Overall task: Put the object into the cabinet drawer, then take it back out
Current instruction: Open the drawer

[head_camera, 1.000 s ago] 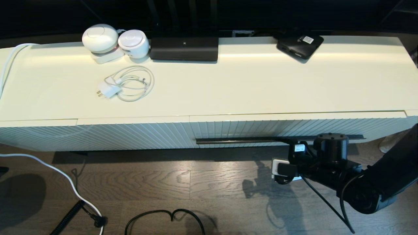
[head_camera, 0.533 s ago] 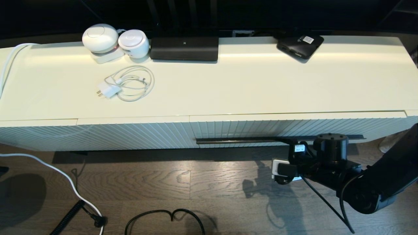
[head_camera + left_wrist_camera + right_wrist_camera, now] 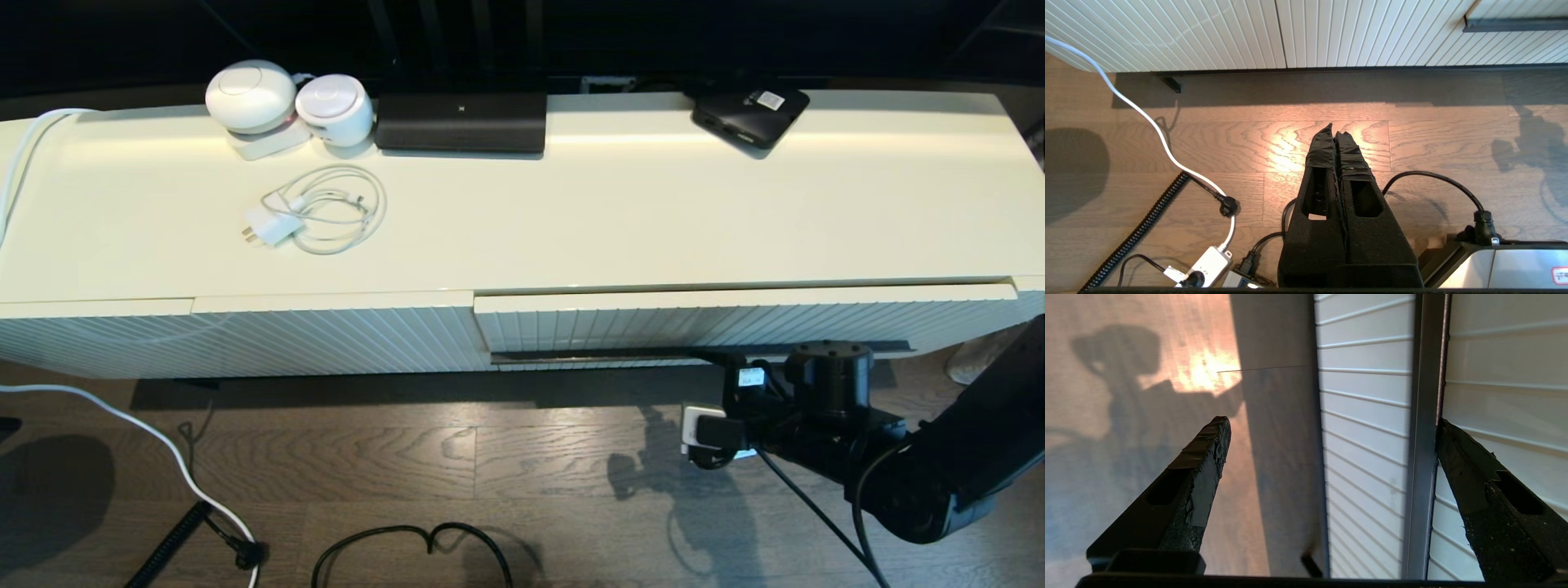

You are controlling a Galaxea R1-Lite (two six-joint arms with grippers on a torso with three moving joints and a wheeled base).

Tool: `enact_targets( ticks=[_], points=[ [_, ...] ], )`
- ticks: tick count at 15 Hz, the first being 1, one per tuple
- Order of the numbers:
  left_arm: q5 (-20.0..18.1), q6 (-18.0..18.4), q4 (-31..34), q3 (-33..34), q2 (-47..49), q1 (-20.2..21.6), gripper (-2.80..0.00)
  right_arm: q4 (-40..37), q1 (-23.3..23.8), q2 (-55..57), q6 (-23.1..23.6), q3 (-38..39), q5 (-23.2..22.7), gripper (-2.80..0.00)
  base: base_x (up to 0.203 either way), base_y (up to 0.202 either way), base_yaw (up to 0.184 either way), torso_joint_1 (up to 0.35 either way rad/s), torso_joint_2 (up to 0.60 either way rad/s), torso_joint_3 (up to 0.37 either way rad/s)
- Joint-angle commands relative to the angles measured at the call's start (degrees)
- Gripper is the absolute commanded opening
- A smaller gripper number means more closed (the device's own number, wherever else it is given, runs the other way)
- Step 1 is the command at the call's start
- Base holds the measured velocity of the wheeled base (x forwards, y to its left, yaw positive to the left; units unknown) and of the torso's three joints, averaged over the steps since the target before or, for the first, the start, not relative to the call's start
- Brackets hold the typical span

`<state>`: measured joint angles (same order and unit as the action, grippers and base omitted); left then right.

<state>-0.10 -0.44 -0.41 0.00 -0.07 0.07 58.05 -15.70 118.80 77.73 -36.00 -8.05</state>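
The umbrella is out of view in every frame. The cabinet drawer (image 3: 735, 320) is the ribbed cream front on the right, standing a little proud of the cabinet with a dark gap along its top edge. My right gripper (image 3: 1333, 421) is open at the long dark bar handle (image 3: 1423, 416). One finger (image 3: 1470, 473) sits behind the bar against the ribbed front, the other (image 3: 1204, 465) hangs over the floor. In the head view the right wrist (image 3: 829, 367) is just below the handle (image 3: 604, 354). My left gripper (image 3: 1335, 130) is shut and empty, parked low over the wooden floor.
On the cabinet top lie a white charger with coiled cable (image 3: 318, 212), two white round devices (image 3: 249, 94), a long black box (image 3: 461, 121) and a small flat black box with a white label (image 3: 751, 114). The handleless ribbed panel (image 3: 326, 335) is left of the drawer. Cables (image 3: 408, 543) cross the floor.
The drawer has slid out a little from the cabinet, opening a dark gap along its top. My right arm has drawn back toward me with the handle.
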Motion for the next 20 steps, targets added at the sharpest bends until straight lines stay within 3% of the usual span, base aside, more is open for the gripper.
enact_targets(
  ticks=[1,14,18,19,20],
  points=[
    [0.01,0.00,-0.02,0.00,-0.10,0.01,-2.80,0.03,-0.03,0.47,0.41,0.36,-0.02,0.00,0.000,0.000,0.000,0.000,0.00,0.000],
    [0.01,-0.09,-0.02,0.00,-0.10,0.01,-2.80,0.48,-0.32,-4.56,0.41,7.79,-0.08,0.00,0.000,0.000,0.000,0.000,0.00,0.000],
    [0.01,-0.09,-0.02,0.00,-0.10,0.04,-2.80,0.55,-0.61,-10.57,0.38,11.73,-0.30,0.00,0.000,0.000,0.000,0.000,0.00,0.000],
    [0.01,-0.04,-0.02,0.00,-0.10,0.01,-2.80,0.54,-0.63,-12.93,0.39,12.70,-0.54,-2.80,0.000,0.000,0.000,0.000,0.00,0.000],
    [0.01,-0.09,-0.02,0.00,-0.10,0.01,-2.80,0.28,-0.64,-15.69,0.32,13.58,-0.62,-2.80,0.000,0.000,0.000,0.000,0.00,0.000]
  ],
)
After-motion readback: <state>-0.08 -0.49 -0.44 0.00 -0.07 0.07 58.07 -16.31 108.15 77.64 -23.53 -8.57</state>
